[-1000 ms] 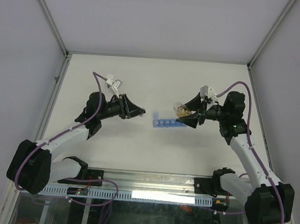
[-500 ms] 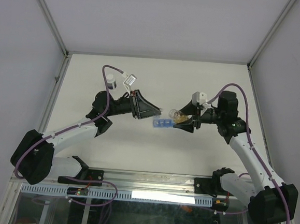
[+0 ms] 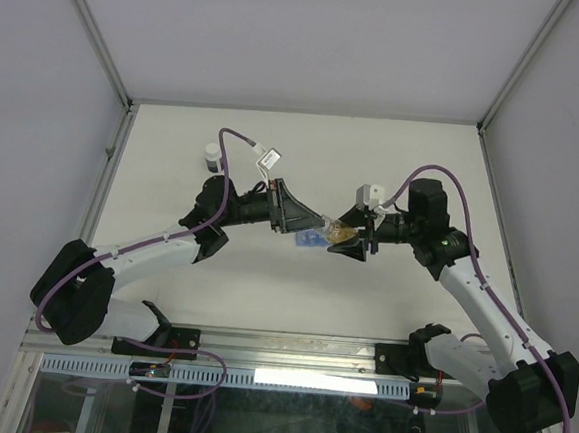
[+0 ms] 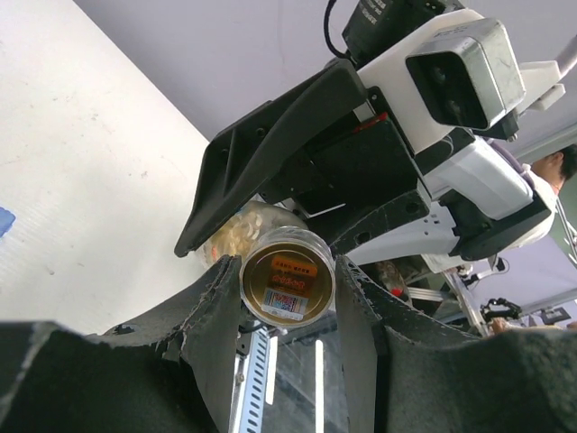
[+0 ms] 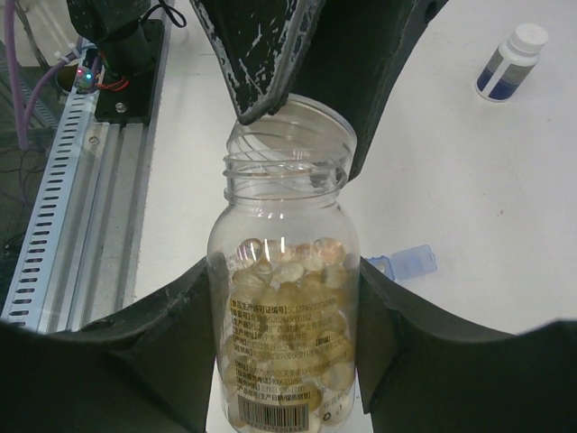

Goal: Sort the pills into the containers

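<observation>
My right gripper (image 5: 284, 271) is shut on a clear bottle (image 5: 287, 207) that is about half full of amber pills (image 5: 284, 298). In the top view this bottle (image 3: 340, 233) hangs tilted over the table's middle, its mouth toward my left gripper (image 3: 324, 222). The left fingers (image 5: 261, 63) close on the bottle's clear cap (image 5: 290, 122), with the neck threads showing just under it. In the left wrist view the cap (image 4: 287, 275), gold-labelled on top, sits between those jaws. The blue containers strip (image 3: 311, 240) lies on the table under both grippers, mostly hidden; one open lid (image 5: 410, 262) shows.
A small white-capped vial (image 3: 212, 153) stands at the back left of the table, also seen in the right wrist view (image 5: 511, 60). A metal rail (image 3: 287, 377) with cables runs along the near edge. Enclosure walls bound the table on three sides.
My left arm swung right, and its fingers now stand on the cap. My right gripper carried the bottle only slightly left toward it, over the blue strip.
</observation>
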